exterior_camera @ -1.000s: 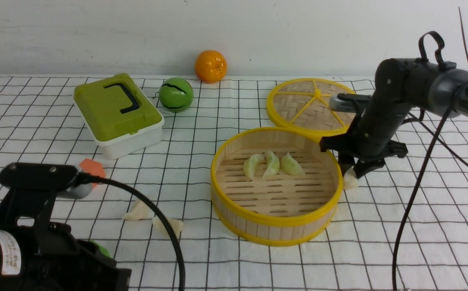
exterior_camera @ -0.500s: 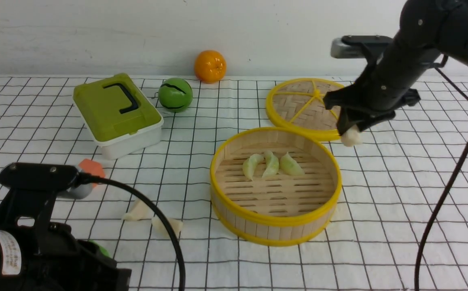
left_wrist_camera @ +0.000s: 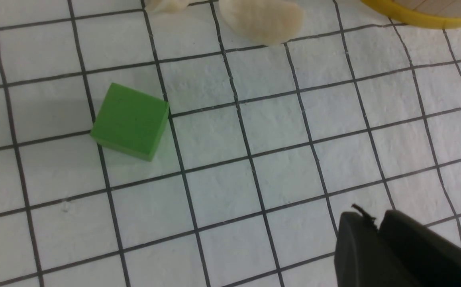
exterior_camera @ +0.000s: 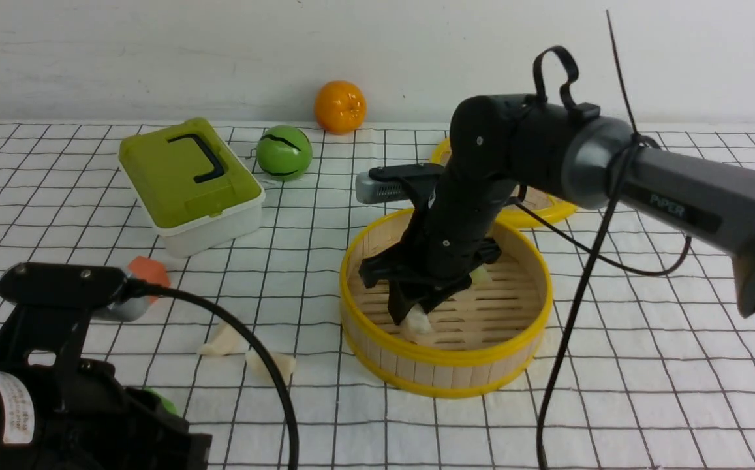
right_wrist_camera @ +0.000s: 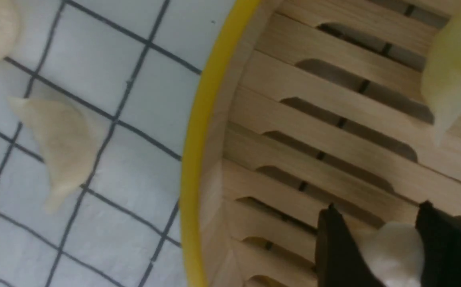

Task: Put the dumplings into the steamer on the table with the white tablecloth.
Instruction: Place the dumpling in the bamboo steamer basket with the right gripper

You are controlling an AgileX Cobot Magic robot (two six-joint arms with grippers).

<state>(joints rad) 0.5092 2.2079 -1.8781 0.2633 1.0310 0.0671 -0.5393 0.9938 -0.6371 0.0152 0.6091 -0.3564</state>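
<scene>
One white dumpling (exterior_camera: 418, 321) is pinched between the fingers of your right tool (exterior_camera: 415, 312), which is closed on it inside the steamer (exterior_camera: 446, 365). It hangs low over the slats in the near-left part of the floor. You cannot tell whether it touches the wood. Beyond and to the right of that tool, a green dumpling (right_wrist_camera: 451, 79) lies on the steamer floor, mostly hidden behind the arm in the front view.

Left of the steamer and clear of its wall, the left dumpling (exterior_camera: 222, 341) and the near dumpling (exterior_camera: 273, 363) lie close together. They rest on the white tablecloth (exterior_camera: 612, 405) that covers the counter (exterior_camera: 364, 431).

Your left tool (left_wrist_camera: 377, 227) hangs over bare cloth at the near left, apart from a green cube (left_wrist_camera: 130, 121). It is closed. At the far left stands a green box (exterior_camera: 191, 176) with its lid down, its contents hidden.
</scene>
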